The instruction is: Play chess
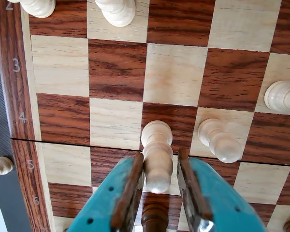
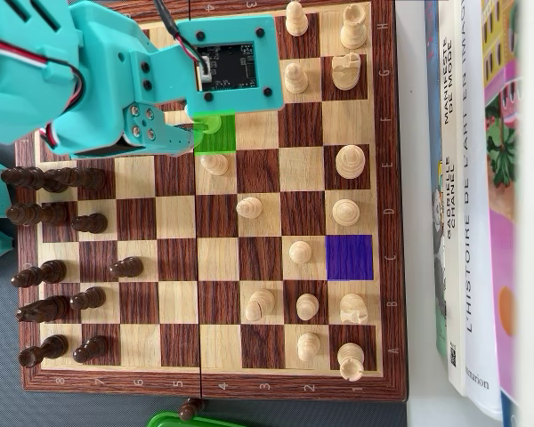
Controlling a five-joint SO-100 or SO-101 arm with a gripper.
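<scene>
Claw over the chessboard [image 1: 63, 67]
Wrist view, bottom centre: the claw [image 1: 159, 181] stands spread around a white pawn [image 1: 157, 154], fingers beside it, contact unclear. Overhead, that pawn [image 2: 215, 164] sits on a green square [image 2: 218, 135], upper middle.

Wood and plastic, mostly smooth

The chessboard [image 1: 116, 67] showed grained wood with a soft sheen; the pale pawn [image 1: 157, 154] looked like smooth turned wood, the dark pieces [image 2: 49, 178] glossy. The gripper [image 1: 159, 193] was matt teal plastic, its fingers [image 1: 130, 193] lined brown. The books [image 2: 467, 178] had paper covers.
</scene>
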